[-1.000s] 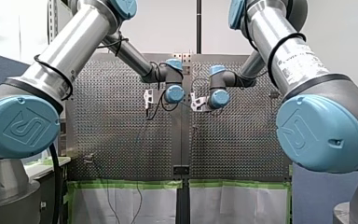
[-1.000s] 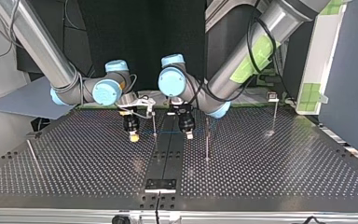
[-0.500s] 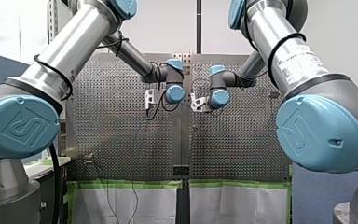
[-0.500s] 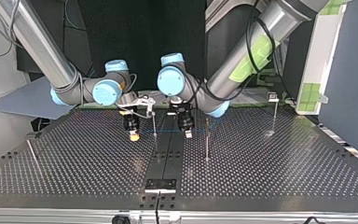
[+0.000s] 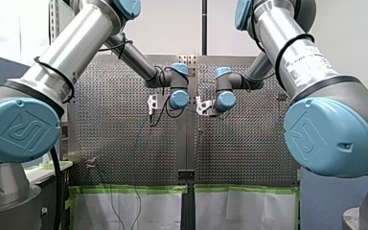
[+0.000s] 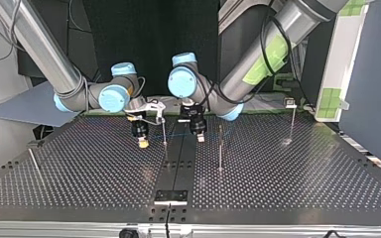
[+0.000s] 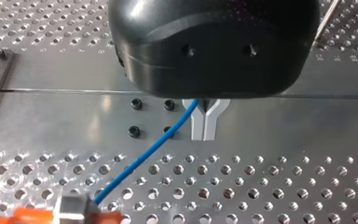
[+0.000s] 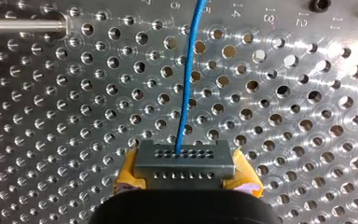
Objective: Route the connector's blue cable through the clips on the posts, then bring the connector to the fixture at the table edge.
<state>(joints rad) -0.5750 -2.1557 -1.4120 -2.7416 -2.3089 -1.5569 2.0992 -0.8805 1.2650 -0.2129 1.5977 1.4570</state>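
Observation:
In the right wrist view my right gripper has yellow pads shut on the grey connector. The blue cable runs straight ahead from it. The left wrist view has my left gripper shut on the blue cable, a short way from the connector. In the top view my right gripper hangs at the left of a thin post. My left gripper is on that post's right. The faint cable spans between them, above the table.
A second post stands just right of my left gripper, and a third post with a clip on top is farther right. A black fixture sits at the table's near edge in the top view. A slanted rod is at the far left.
My left gripper has drawn slightly back toward the top view's far side with the cable, so the cable now slants. My right gripper has stayed put.

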